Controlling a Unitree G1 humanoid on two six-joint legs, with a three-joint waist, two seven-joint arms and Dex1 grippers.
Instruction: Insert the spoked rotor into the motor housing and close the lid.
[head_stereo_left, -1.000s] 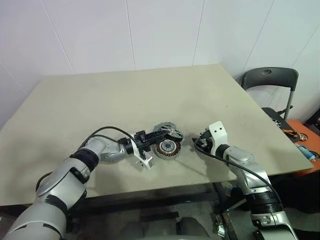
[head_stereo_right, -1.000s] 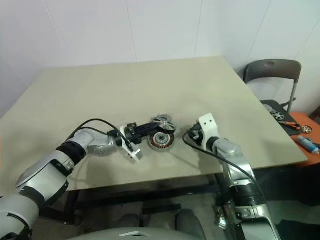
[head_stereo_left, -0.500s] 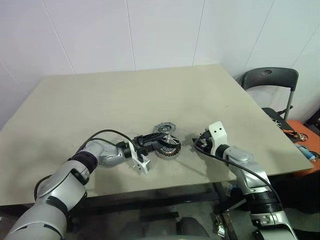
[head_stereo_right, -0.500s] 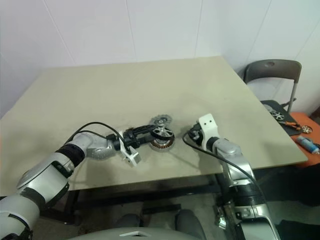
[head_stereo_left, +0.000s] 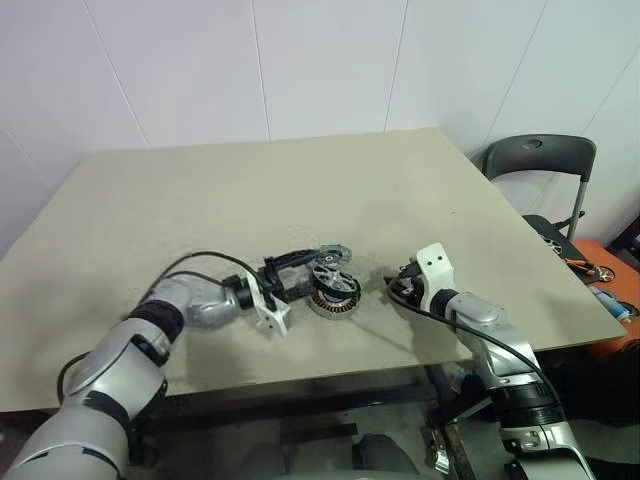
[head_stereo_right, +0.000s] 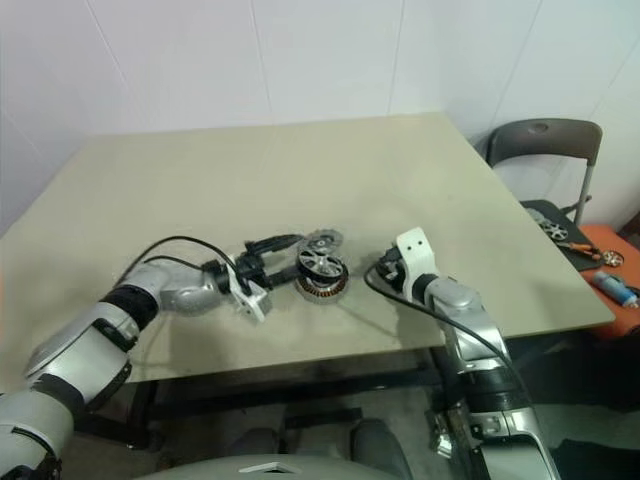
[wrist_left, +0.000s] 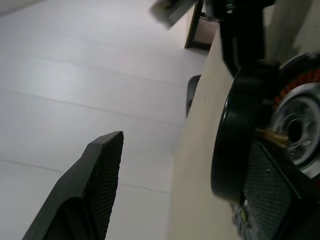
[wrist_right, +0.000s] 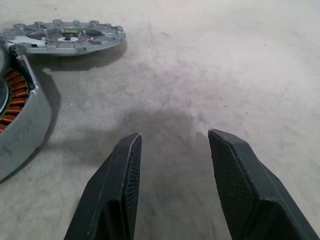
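The spoked rotor (head_stereo_left: 329, 276) sits tilted on the motor housing (head_stereo_left: 335, 298); both grippers gape open, so it could jam.

Left hand (head_stereo_left: 305, 272) reaches in from the left, its fingers spread wide apart. Right hand (wrist_right: 172, 187) hovers low, fingers parted.

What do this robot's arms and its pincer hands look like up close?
Both arms are smooth silver-grey shells with black bands at the joints. A thin black cable loops outside each forearm. Near each wrist sits a white plastic bracket. The left gripper and the right gripper each have two black fingers, flat and tapering, with a fine cross-hatched grip texture on their inner faces.
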